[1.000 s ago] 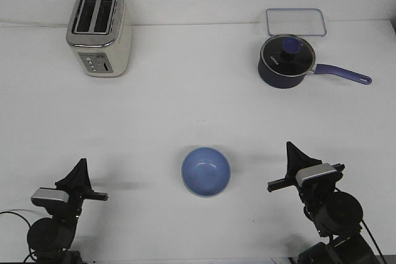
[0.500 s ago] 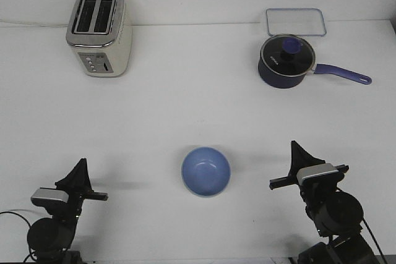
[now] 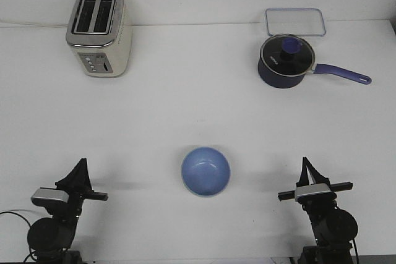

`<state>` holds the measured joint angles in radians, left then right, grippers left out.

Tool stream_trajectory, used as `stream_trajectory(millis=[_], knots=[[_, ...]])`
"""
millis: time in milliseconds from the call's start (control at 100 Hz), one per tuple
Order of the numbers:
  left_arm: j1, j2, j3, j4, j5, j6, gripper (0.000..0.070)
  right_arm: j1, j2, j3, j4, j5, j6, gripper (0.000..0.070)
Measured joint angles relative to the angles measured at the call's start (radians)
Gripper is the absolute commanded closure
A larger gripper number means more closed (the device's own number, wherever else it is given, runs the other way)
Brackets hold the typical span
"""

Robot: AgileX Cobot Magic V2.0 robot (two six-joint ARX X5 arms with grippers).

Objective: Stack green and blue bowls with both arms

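Blue bowl (image 3: 205, 171) is being shown on the tabletop (image 3: 185, 109), apparently nested in the green one. Left end effector (image 3: 79, 166) and right end effector (image 3: 305, 165) are being parked either side of it; both are shut. Stacking is being judged done; nothing further needed.

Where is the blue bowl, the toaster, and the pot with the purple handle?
blue bowl (image 3: 205, 170), front view, on its inner bottom.
toaster (image 3: 99, 32), front view, on its top by the slots.
pot (image 3: 286, 60), front view, on its lid.
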<state>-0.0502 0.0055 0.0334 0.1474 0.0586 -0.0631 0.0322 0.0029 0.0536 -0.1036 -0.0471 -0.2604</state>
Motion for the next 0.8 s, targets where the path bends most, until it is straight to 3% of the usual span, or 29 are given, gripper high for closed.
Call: stream_trajectory(millis=[800], knots=[[0.000, 0.000, 0.000, 0.001, 0.000, -0.002, 0.0686, 0.000, -0.001, -0.039, 0.051, -0.013, -0.021, 0.0700]])
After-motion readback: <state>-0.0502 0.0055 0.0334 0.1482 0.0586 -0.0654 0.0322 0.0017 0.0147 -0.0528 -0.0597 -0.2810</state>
